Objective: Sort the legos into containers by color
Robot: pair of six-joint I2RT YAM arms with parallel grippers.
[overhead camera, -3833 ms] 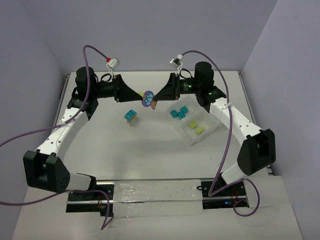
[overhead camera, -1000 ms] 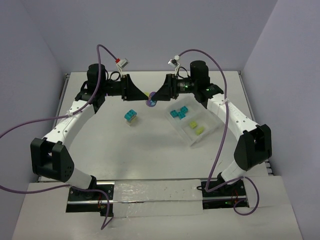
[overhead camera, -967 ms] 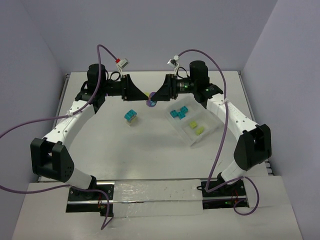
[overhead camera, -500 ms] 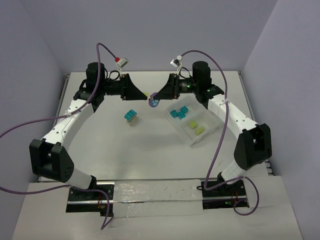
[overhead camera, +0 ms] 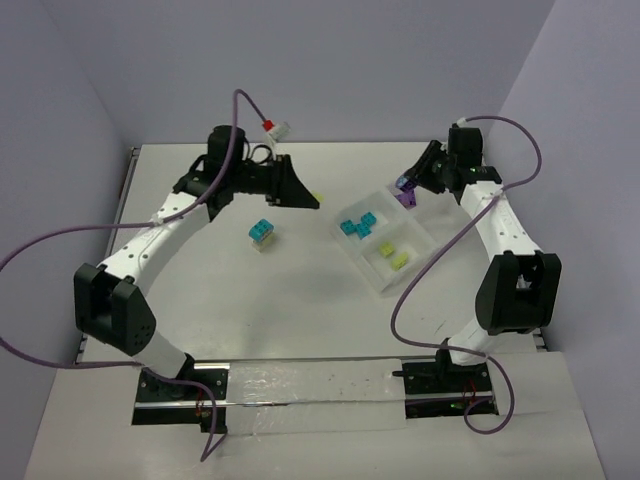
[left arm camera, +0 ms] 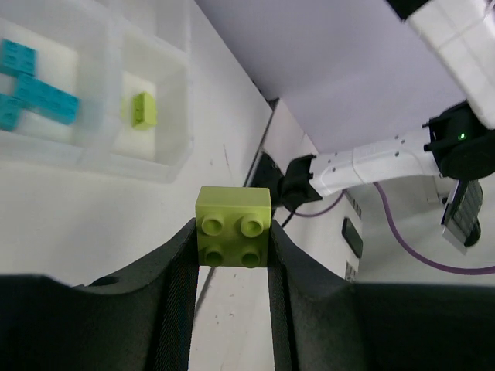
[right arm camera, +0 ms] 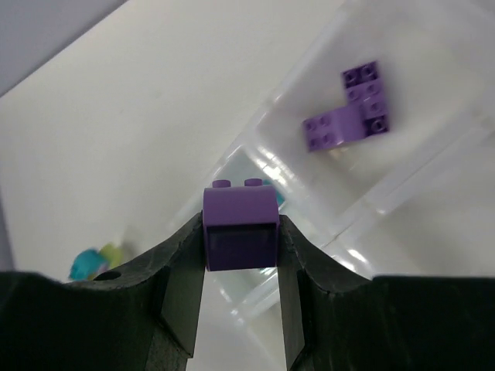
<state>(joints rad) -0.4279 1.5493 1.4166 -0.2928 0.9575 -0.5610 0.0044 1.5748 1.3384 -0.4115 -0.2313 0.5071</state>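
A purple brick (right arm camera: 240, 226) is sitting clenched in the right hand (overhead camera: 409, 190), which is hanging over the far end of the clear tray (overhead camera: 378, 282), where more purple bricks (right arm camera: 349, 108) are lying. The left hand (overhead camera: 312, 200) is pinching a lime brick (left arm camera: 233, 226) left of the tray. A cyan-and-lime pair (overhead camera: 262, 234) is resting on the surface (overhead camera: 300, 300).

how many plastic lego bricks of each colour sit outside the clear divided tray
studded cyan bricks: 1, stacked with a lime one
lime green bricks: 2, that one plus one in the left gripper
purple bricks: 1, in the right gripper
total: 4
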